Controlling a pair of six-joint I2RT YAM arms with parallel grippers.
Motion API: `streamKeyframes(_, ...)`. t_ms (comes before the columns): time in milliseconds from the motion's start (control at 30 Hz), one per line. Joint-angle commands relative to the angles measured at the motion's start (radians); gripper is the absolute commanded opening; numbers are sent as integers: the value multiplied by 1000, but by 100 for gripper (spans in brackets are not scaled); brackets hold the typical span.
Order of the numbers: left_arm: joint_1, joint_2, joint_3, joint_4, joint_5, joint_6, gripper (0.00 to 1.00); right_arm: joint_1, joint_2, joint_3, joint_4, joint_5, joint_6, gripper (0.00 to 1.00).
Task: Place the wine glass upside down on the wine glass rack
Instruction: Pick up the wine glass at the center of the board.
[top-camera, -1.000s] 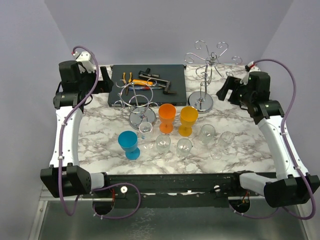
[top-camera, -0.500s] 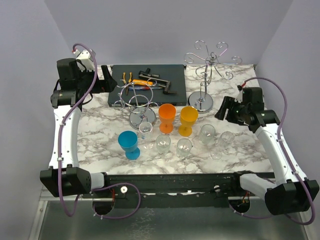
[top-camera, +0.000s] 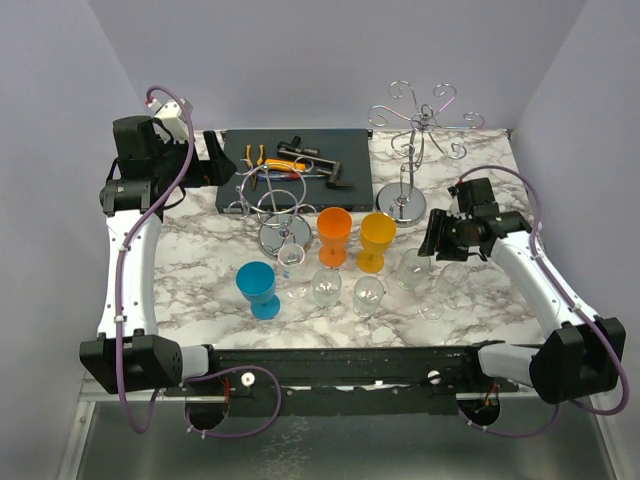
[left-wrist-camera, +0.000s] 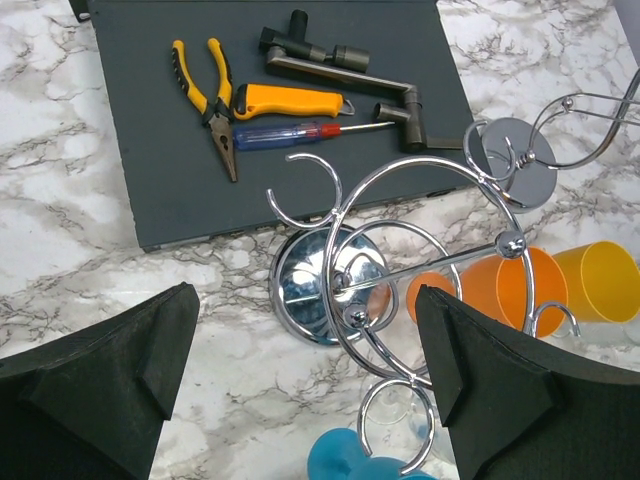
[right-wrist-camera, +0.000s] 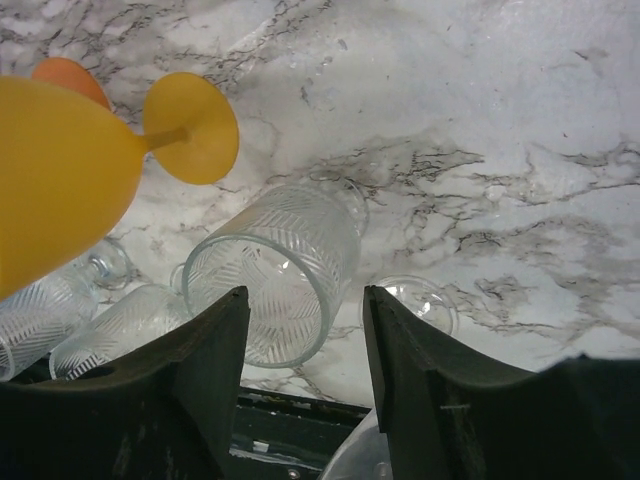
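A clear ribbed wine glass (right-wrist-camera: 280, 270) stands on the marble just past my right fingertips and fills the gap between them in the right wrist view. My right gripper (right-wrist-camera: 305, 300) is open, its jaws apart from the glass. From above, the right gripper (top-camera: 432, 240) hovers at the upper right of that glass (top-camera: 413, 266). A chrome wine glass rack (top-camera: 412, 125) stands at the back right. A second chrome rack (left-wrist-camera: 400, 230) is under my left gripper (left-wrist-camera: 305, 295), which is wide open and holds nothing.
Orange (top-camera: 334, 235), yellow (top-camera: 377, 240) and blue (top-camera: 258, 288) goblets stand mid-table. More clear glasses (top-camera: 326, 287), (top-camera: 368, 294), (top-camera: 452, 277) are close around the ribbed one. A dark tool tray (top-camera: 340, 150) with pliers and a screwdriver lies at the back.
My right arm has swung down and to the left from beside the back rack to the clear glass, and its jaws have narrowed. The left arm has stayed put.
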Motion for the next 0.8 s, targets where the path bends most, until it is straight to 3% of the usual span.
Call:
streamKeyframes(0,3,6,37,-11,35,-10,99,7,37,47,-50,83,0,54)
streamKeyframes(600,3,38,59,-9,70,-20,99,69,164,32,-1,125,-6,49)
streamKeyframes(767,3,35,65,-11,77,-23,99,109,207,22,22,194,14,42)
